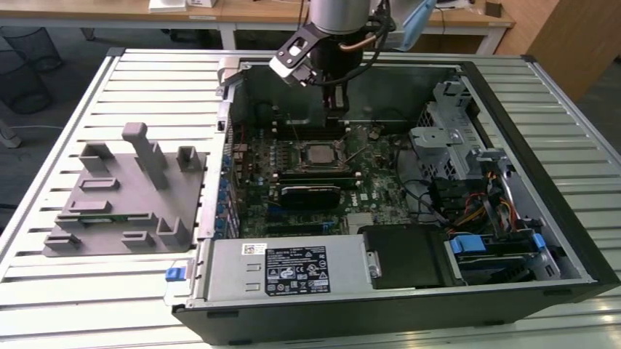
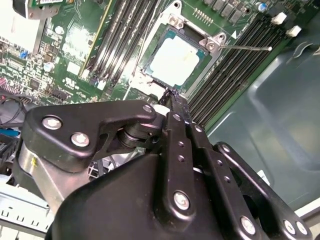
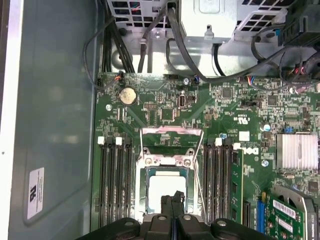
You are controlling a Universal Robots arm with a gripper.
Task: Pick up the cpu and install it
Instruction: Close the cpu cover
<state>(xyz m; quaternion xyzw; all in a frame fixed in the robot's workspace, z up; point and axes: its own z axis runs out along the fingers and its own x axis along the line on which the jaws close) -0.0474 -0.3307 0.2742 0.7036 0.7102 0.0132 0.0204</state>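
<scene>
Cpu [image 3: 156, 186] lies flat inside the socket [image 3: 142, 172], pale top up, its edges square with the socket's rim. The metal frame [image 3: 172, 131] stands raised at the socket edge nearest the coin cell [image 3: 128, 95]. A thin lever [image 2: 247, 48] juts out free, just beside the socket.

End effector [image 3: 173, 199] hangs over the socket, toward the raised frame. Its fingers are together and nothing shows between them. Whether they touch the cpu: cannot tell.

Room around the socket:
- Memory slots [image 3: 115, 185] run along two opposite sides of the socket, close against its rim. A green memory stick [image 3: 236, 186] stands upright in the outermost slot of one bank.
- The bare case wall [image 3: 50, 125] lies beyond the other bank, well apart from the socket.
- Cables [image 3: 200, 65] loop past the coin cell, clear of the socket.
- In the exterior view, the space above the socket is open apart from the arm itself. The drive cage [image 1: 456, 138] sits well to the exterior view's right of the socket.
- A grey fixture [image 1: 126, 196] rests on the slatted table [image 1: 78, 291], outside the case on the exterior view's left of the socket.
</scene>
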